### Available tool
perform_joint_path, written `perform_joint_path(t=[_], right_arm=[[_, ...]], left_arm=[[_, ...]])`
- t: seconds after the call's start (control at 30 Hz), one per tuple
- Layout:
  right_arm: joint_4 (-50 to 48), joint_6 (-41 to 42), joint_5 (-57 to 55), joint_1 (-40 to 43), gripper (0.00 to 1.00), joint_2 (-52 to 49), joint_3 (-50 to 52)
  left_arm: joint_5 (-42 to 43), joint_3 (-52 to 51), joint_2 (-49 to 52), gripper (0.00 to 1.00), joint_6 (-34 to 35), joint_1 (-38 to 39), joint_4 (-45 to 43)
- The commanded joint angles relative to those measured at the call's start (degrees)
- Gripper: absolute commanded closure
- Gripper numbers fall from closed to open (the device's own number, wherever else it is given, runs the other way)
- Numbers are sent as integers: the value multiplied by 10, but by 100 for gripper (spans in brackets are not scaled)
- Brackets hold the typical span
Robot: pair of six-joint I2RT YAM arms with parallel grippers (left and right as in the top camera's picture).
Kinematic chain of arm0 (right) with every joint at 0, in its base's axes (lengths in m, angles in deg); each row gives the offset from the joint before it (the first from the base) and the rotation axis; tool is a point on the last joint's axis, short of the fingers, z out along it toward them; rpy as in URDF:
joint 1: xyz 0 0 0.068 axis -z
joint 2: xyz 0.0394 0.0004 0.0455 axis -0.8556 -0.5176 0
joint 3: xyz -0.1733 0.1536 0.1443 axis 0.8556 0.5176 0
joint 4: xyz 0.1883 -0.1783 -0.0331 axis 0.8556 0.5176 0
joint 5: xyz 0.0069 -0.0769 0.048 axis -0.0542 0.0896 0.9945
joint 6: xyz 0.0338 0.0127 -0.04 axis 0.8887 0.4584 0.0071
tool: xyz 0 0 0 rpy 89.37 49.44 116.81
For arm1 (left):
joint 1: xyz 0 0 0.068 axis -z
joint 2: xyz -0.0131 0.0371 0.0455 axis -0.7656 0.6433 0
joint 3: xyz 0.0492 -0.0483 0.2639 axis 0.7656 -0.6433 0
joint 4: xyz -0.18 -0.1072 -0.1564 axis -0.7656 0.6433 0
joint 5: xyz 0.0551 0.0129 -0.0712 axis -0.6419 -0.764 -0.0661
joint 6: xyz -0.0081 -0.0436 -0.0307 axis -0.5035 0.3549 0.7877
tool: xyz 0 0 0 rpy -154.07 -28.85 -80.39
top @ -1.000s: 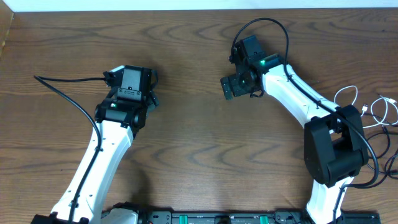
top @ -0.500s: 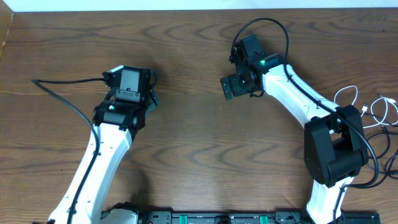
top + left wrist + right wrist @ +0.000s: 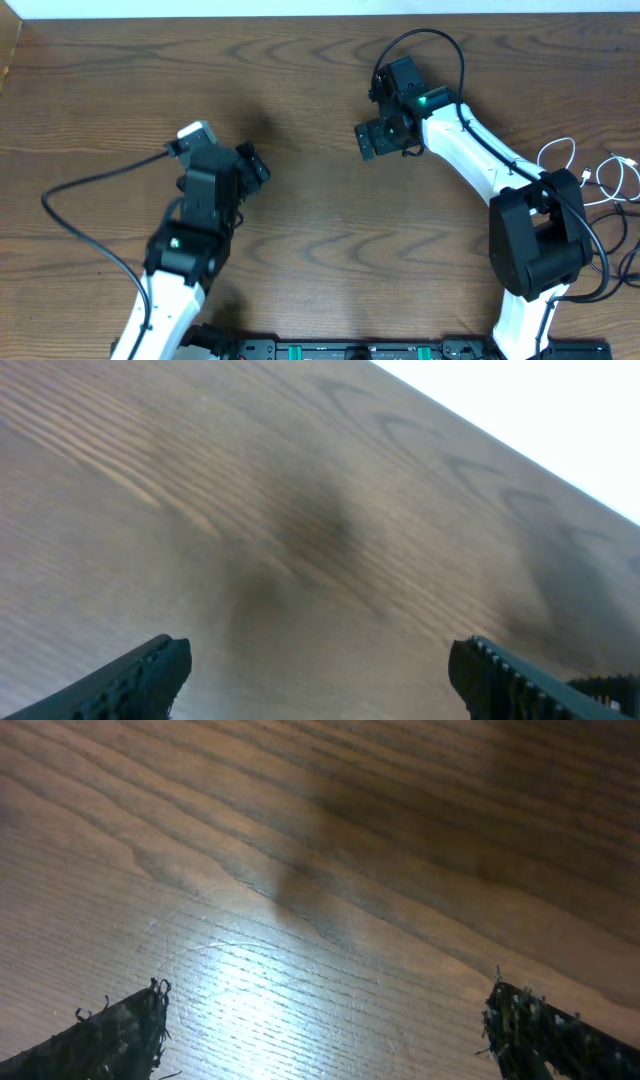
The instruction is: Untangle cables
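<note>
The wooden table fills the overhead view. The cables, a white one among thin black ones, loop at its right edge beside the right arm's base, well apart from both grippers. The left gripper and the right gripper each hang over the wood, fingers spread wide with nothing between them.

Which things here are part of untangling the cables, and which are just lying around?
Job: cables at the table's right edge, the white one clearest; left gripper and right gripper, both open, holding nothing.
Not the job: arm wires, thick, black, attached to the robots; wooden table.
</note>
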Motion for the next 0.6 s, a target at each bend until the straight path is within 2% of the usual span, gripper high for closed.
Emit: perform_joint_path(t=[0.0,0.23,0.33,0.4,0.57], right_arm=[[0,-4,-5,-2,1,21,-7],[0,-4,-5,-2,1,21,-7],[0,-4,-5,-2,1,21,-7],[0,-4,-5,-2,1,21,-7],[0,-4,-5,-2,1,21,-7]], left_arm=[[4,-82,-55,13,-12,3,-67],[30,-266,-199,13,-59,3,-266],[32,-315,-240,13,-77,3,-308],[50,-342,-265,12,-112,3,-330],[85,-377,-325,13,-177,3,-336]])
